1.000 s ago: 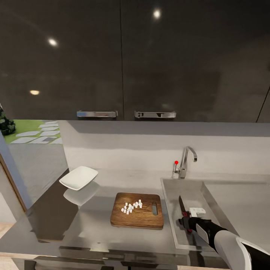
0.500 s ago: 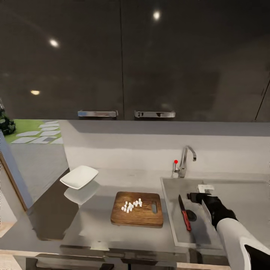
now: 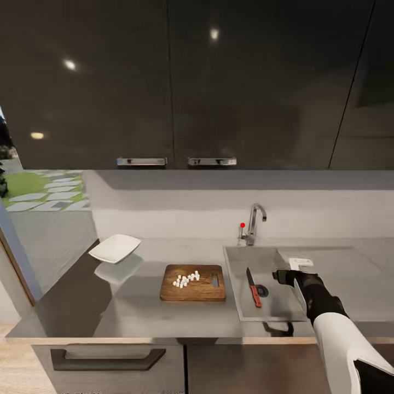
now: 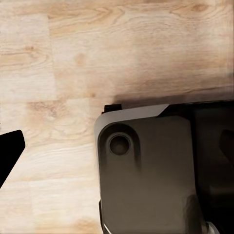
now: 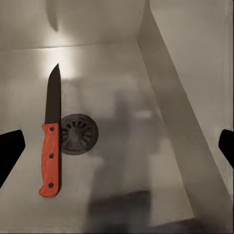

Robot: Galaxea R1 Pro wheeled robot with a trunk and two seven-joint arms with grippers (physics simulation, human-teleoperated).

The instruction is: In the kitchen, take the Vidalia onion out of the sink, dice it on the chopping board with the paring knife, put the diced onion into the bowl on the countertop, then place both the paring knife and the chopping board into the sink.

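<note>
1. Paring knife [image 3: 252,287] lies flat on the floor of the sink [image 3: 235,257], its red handle toward the front edge and its dark blade pointing at the back wall; half a second ago it lay the same way, and a second ago it was still at the right gripper.
2. In the right wrist view the paring knife [image 5: 51,141] sits just beside the round drain [image 5: 77,133], handle touching the drain's rim, nothing gripping it.
3. Right gripper [image 3: 285,275] hovers over the basin's right part, apart from the knife; its two dark fingertips [image 5: 9,148] stand at opposite edges of the wrist view, so the jaws are spread wide and hold nothing.
4. Chopping board [image 3: 193,282] rests on the countertop [image 3: 82,317] just left of the sink, slot handle toward the basin, with the diced Vidalia onion [image 3: 185,279] as a cluster of white cubes on it, unchanged from the earlier frames.
5. White bowl [image 3: 115,248] stands near the countertop's left end, well apart from the board.
6. The whole head view now takes in more of the cabinet fronts and a drawer handle [image 3: 107,359] below the worktop than before: the camera has shifted back, not the things.
7. Left wrist view looks down on wooden flooring [image 4: 73,58] and part of the robot's dark base [image 4: 151,170]; two dark fingertips show at opposite edges, so that left gripper is spread.
</note>
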